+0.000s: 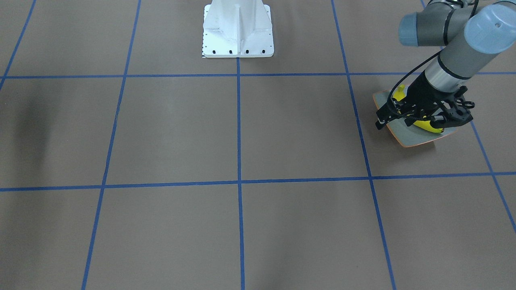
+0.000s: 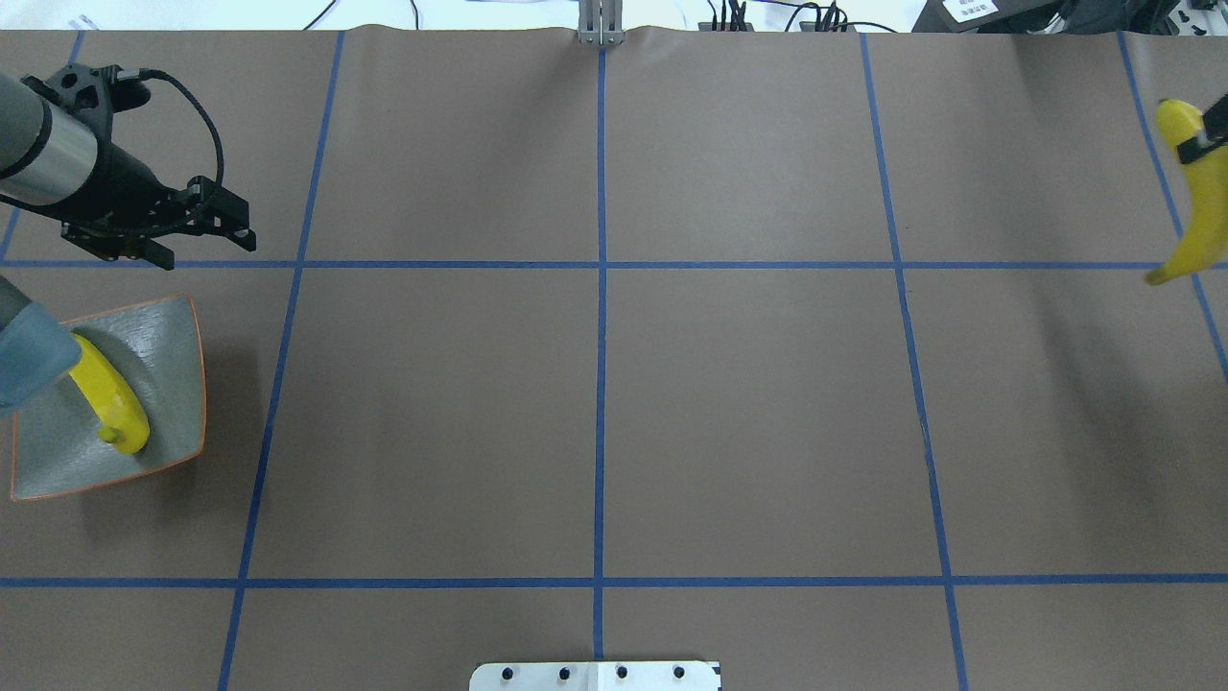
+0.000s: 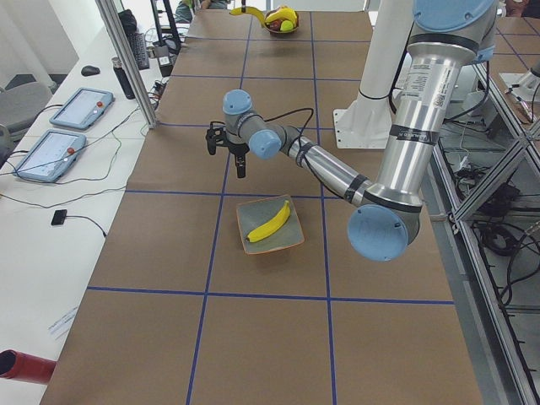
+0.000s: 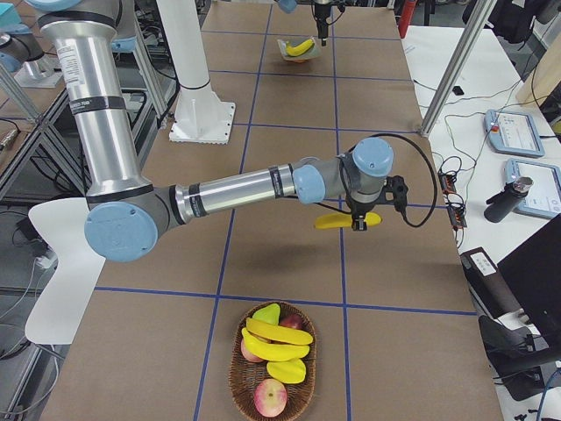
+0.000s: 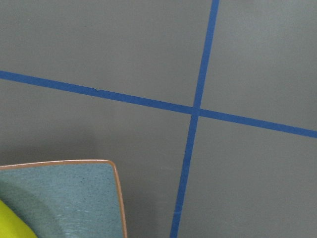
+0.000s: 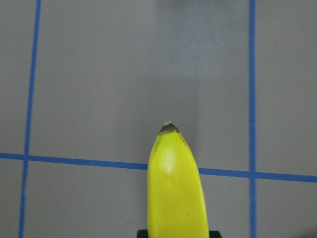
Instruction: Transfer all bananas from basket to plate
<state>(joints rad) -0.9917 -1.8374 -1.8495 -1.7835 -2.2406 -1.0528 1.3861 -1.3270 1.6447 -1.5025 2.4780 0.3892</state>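
On plate [image 2: 163,365], one banana [image 2: 110,408], right gripper [image 4: 358,221] clamping second banana [image 4: 333,222]

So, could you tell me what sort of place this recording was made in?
Probably a robotics lab: a silver-and-blue jointed robot arm over a brown table gridded with blue tape, and grey tablet-like control pendants on a white side bench.

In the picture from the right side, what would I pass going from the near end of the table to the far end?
The basket → held banana in the right gripper → white robot base → plate with another banana.
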